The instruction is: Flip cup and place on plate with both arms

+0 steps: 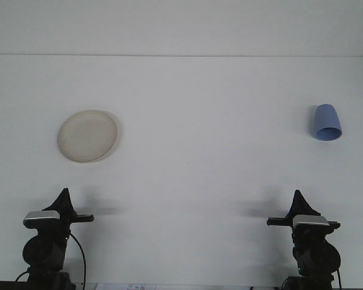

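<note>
Lying sideways, smooth blue tapered cup sits well apart from round cream plate; both grippers closed.

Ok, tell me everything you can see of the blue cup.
The blue cup is a plain, matte, plastic-looking tumbler with no handle visible. It sits alone on the white table, far right, with its wider rim toward the camera and its narrower base away, so it looks upside down or tipped; the view cannot settle which. Nothing touches it. The right gripper is nearer the camera, well apart.
</note>
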{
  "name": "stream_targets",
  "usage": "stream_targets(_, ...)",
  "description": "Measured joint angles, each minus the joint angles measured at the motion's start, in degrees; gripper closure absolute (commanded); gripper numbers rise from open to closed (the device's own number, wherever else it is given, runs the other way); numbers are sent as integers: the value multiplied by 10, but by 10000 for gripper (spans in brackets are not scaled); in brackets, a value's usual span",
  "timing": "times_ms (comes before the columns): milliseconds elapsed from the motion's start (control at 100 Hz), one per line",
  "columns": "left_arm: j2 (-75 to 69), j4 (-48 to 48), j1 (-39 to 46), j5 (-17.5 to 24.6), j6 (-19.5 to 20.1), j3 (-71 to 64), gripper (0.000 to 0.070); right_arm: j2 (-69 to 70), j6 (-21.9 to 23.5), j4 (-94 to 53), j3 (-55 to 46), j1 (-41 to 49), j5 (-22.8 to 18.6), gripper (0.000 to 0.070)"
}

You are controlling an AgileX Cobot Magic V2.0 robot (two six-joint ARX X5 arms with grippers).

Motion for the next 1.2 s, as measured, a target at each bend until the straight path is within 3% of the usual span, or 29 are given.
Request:
stream_targets(260,0,0,0,0,0,0,688,0,8,4,0,0,-1,697)
stream_targets(610,0,0,0,0,0,0,688,0,162,10,11,0,-18,699)
stream_targets(740,0,0,0,0,0,0,688,21,186,-16,93,0,11,692)
stream_targets(800,0,0,0,0,0,0,688,42,181,-27,148,0,19,600)
stream_targets(890,0,0,0,0,0,0,688,91,154,-52,227,0,26,263)
stream_targets(930,0,0,0,0,0,0,688,118,138,-69,258,0,30,180)
stream_targets(1050,0,0,0,0,0,0,688,206,91,-118,333,0,40,175)
stream_targets(1200,0,0,0,0,0,0,688,305,31,-130,394,-2,93,175)
